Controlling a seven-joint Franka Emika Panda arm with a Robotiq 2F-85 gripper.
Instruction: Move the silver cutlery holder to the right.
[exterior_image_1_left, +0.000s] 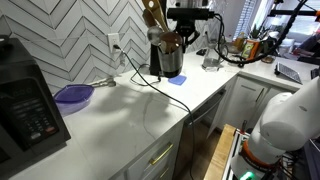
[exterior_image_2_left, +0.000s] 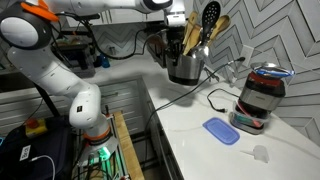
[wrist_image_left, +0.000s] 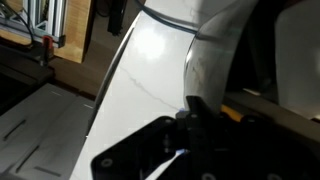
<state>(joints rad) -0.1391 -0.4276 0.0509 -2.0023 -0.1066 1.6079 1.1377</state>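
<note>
Wrist view, blurred: dark fingers (wrist_image_left: 193, 112) sit close against the shiny wall of the silver cutlery holder (wrist_image_left: 215, 60). They are clamped on it. In both exterior views they come down at the holder's rim, beside the wooden spoons (exterior_image_1_left: 155, 15) sticking out of it. The white arm (exterior_image_2_left: 110, 8) reaches over the holder from above, wrist pointing down. The holder hangs in the grip above the white tabletop (exterior_image_1_left: 110, 115), close to the tiled wall (exterior_image_1_left: 80, 30) behind it.
</note>
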